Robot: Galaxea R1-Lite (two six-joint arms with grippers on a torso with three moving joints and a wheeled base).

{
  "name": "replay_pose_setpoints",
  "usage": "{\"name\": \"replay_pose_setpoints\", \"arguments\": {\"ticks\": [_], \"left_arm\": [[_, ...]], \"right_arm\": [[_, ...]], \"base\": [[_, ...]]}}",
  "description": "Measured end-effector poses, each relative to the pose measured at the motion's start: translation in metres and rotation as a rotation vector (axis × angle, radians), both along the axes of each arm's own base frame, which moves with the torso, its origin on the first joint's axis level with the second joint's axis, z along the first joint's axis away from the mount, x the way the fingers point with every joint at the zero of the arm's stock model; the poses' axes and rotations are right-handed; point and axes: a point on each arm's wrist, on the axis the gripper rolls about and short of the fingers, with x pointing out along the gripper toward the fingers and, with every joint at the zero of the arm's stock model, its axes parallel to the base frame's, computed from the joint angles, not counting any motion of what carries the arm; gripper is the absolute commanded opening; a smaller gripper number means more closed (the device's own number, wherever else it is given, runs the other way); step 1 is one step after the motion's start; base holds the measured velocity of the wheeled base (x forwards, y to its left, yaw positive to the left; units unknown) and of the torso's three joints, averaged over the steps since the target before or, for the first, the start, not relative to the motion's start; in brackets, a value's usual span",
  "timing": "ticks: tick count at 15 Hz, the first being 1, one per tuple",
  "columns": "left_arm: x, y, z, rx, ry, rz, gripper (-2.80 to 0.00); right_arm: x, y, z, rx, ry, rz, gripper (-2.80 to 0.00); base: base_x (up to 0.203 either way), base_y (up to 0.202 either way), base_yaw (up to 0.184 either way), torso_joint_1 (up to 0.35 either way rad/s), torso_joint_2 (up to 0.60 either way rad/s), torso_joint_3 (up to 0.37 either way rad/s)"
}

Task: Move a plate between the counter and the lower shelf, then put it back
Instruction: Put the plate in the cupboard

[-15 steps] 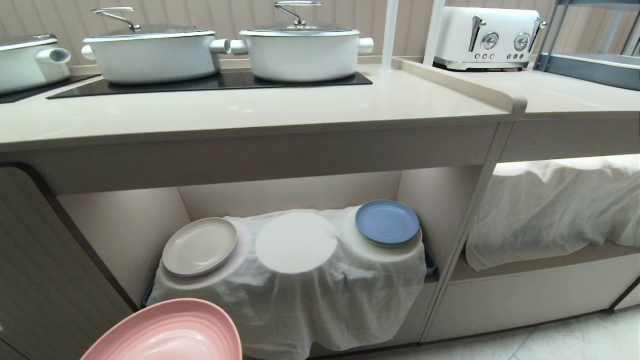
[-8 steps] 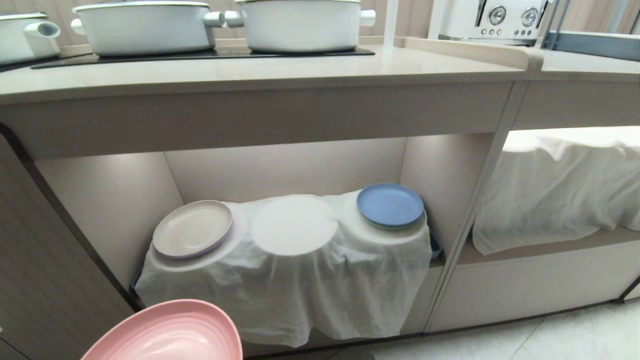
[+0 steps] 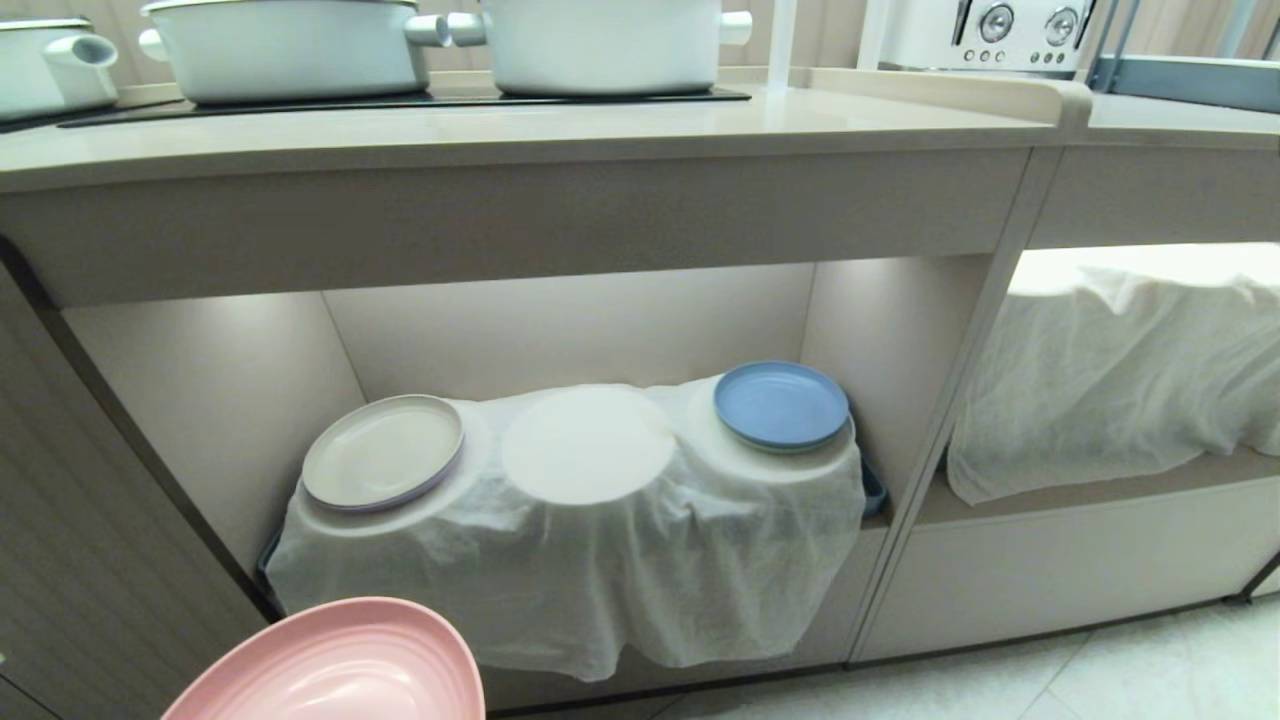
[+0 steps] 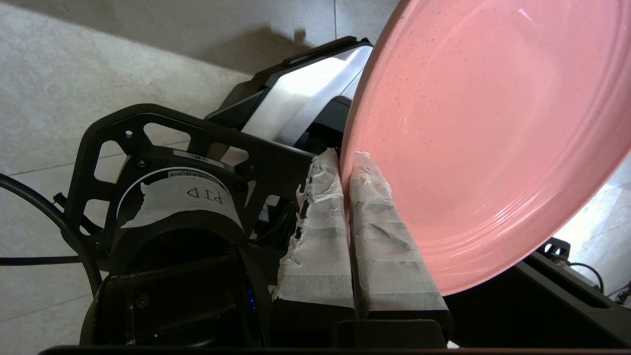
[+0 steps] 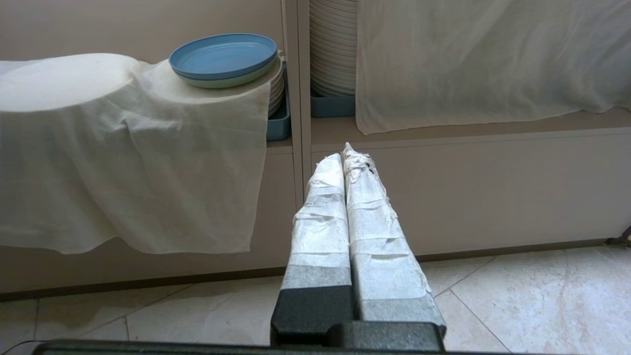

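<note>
The pink plate [image 3: 340, 665] hangs low at the bottom left of the head view, in front of the lower shelf [image 3: 590, 340]. My left gripper [image 4: 345, 160] is shut on the plate [image 4: 488, 133], its taped fingers pinching the rim with the plate standing tilted on edge. The counter [image 3: 500, 130] runs above, with its black hob panel [image 3: 400, 100]. On the shelf's white cloth [image 3: 570, 560], the middle mound [image 3: 588, 445] is bare. My right gripper [image 5: 345, 155] is shut on nothing, parked low in front of the cabinet and pointing at it.
A cream plate [image 3: 382, 452] lies on the left mound and a blue plate [image 3: 781, 405] on the right one. White pots [image 3: 290, 45] stand on the hob. A toaster [image 3: 980, 35] and a second cloth-draped alcove [image 3: 1120, 370] are at right. Tiled floor [image 3: 1100, 670] lies below.
The whole head view has shifted: the counter and shelf rose in the picture as the camera sank. The pink plate keeps its place in the view, still gripped.
</note>
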Motion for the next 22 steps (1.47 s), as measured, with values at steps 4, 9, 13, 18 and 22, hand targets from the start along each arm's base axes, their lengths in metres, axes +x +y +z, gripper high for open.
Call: {"name": "replay_pose_setpoints", "arguments": {"ticks": [4,9,13,18,22], "left_arm": [[0.000,0.000,0.000,-0.003,-0.005,-0.007,-2.80],[0.008,0.000,0.001,-0.032,-0.028,-0.062,-2.80],[0.028,0.004,0.000,-0.023,-0.049,-0.106,-2.80],[0.050,0.003,-0.005,-0.044,-0.007,-0.177,-2.80],[0.078,0.000,-0.005,-0.051,0.009,-0.254,-2.80]], "right_arm": [[0.000,0.000,0.000,0.001,0.000,0.000,-2.80],[0.000,0.000,0.000,0.000,0.000,0.000,-2.80],[0.000,0.000,0.000,0.000,0.000,0.000,-2.80],[0.000,0.000,0.000,0.000,0.000,0.000,-2.80],[0.000,0.000,0.000,0.000,0.000,0.000,-2.80]], "base": [[0.000,0.000,0.000,0.000,0.00,0.000],[0.000,0.000,0.000,0.000,0.00,0.000],[0.000,0.000,0.000,0.000,0.00,0.000],[0.000,0.000,0.000,0.000,0.00,0.000],[0.000,0.000,0.000,0.000,0.00,0.000]]}}
